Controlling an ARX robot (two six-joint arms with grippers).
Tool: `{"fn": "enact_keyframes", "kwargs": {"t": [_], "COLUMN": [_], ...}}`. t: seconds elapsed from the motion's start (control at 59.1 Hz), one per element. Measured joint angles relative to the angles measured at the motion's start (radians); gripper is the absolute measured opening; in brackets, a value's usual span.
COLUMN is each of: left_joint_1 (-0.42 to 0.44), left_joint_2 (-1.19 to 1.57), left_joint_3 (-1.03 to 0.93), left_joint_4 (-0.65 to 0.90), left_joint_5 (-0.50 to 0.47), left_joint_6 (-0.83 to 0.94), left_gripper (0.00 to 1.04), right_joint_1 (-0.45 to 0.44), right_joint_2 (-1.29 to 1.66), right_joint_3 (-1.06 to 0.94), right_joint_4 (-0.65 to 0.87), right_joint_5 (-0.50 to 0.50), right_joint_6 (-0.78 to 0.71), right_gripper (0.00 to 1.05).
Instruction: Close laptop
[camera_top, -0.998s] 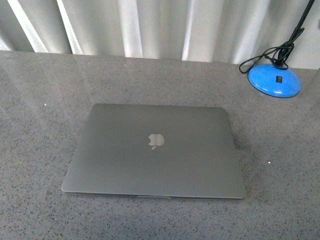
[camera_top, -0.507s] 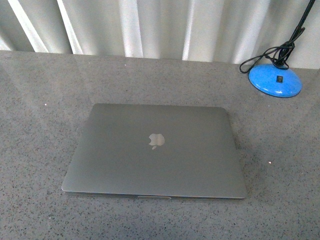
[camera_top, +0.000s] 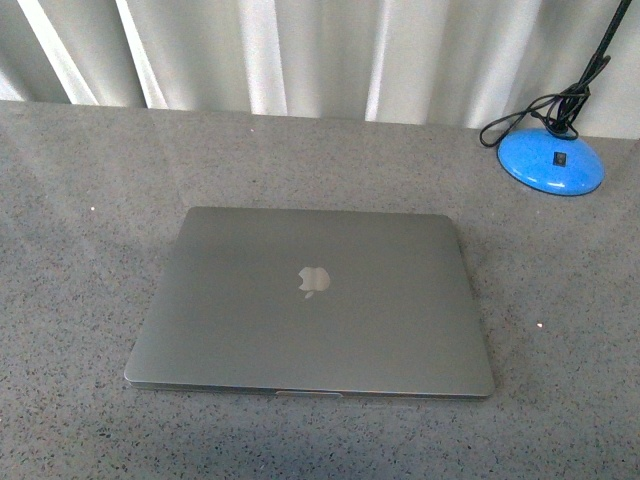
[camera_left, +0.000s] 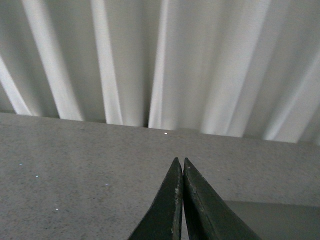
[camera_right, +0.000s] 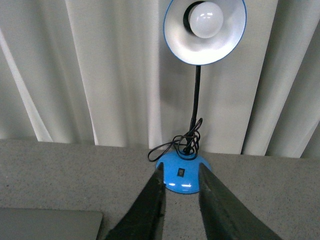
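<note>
Laptop (camera_top: 310, 300) lid down, flat on table (camera_top: 80, 200); left gripper (camera_left: 181, 167) jaws together, right gripper (camera_right: 181, 177) jaws apart, both empty.

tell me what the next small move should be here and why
Probably none beyond holding both arms clear. The laptop already lies shut flat on the grey table, lid logo up, with no arm over it in the front view. The left gripper is shut, the right gripper open, both empty and facing the curtain.

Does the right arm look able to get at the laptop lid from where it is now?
Probably yes. The laptop lies shut and flat on the table with nothing on it; the lamp stands off to the side. The right gripper holds nothing.
</note>
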Motion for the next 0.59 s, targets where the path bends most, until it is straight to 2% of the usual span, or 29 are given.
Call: {"fn": "enact_keyframes", "kwargs": {"t": [0.203, 0.287, 0.389, 0.592], "left_joint_1": [-0.015, -0.015, -0.015, -0.015], "left_joint_2": [-0.092, -0.159, -0.241, -0.390], "left_joint_3": [-0.091, -0.109, -0.120, -0.129], "left_joint_4": [-0.004, -0.058, -0.119, -0.251], "left_joint_5": [-0.002, -0.002, -0.002, -0.001], "left_joint_6": [0.006, 0.006, 0.006, 0.006], "left_gripper": [0.04, 0.04, 0.04, 0.04], "right_joint_1": [0.000, 0.000, 0.001, 0.001], "right_joint_2": [-0.139, -0.195, -0.214, -0.336], "right_joint_3": [-0.060, -0.075, -0.111, -0.114], "right_joint_4": [-0.080, -0.120, -0.085, -0.199], "right_joint_5": [0.002, 0.002, 0.002, 0.002], "right_joint_6": [0.004, 0.005, 0.004, 0.005], "right_gripper": [0.01, 0.01, 0.01, 0.01]}}
